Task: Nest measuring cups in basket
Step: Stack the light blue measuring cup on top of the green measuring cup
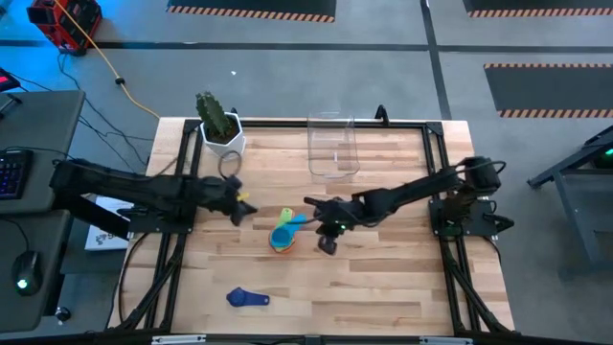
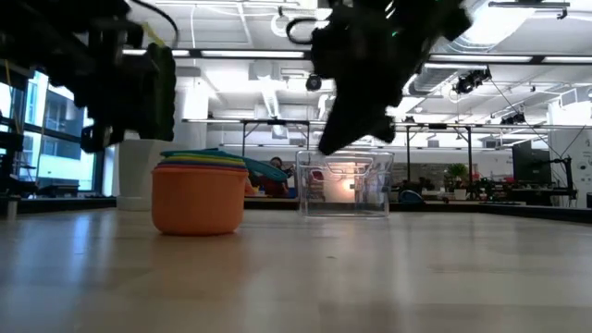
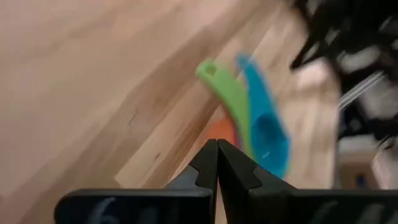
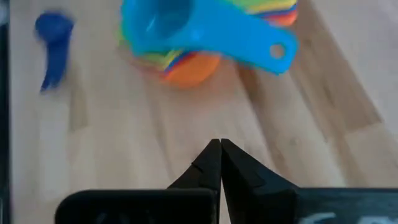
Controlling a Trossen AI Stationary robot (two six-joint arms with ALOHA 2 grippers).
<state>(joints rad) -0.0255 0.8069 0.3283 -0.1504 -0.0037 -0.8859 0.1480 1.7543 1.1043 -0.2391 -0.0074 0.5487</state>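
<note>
Centrally, nested cups sit between closed, empty left hand and right hand.

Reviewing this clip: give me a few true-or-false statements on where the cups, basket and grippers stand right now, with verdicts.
1. The stack of nested cups sits inside the basket. False: it rests on the table, apart from the basket.
2. A dark blue cup lies alone, away from the stack. True.
3. The light blue cup is on top of the stack. True.
4. The right gripper holds a cup. False: its fingers are shut on nothing.
5. The left gripper is shut. True.
</note>
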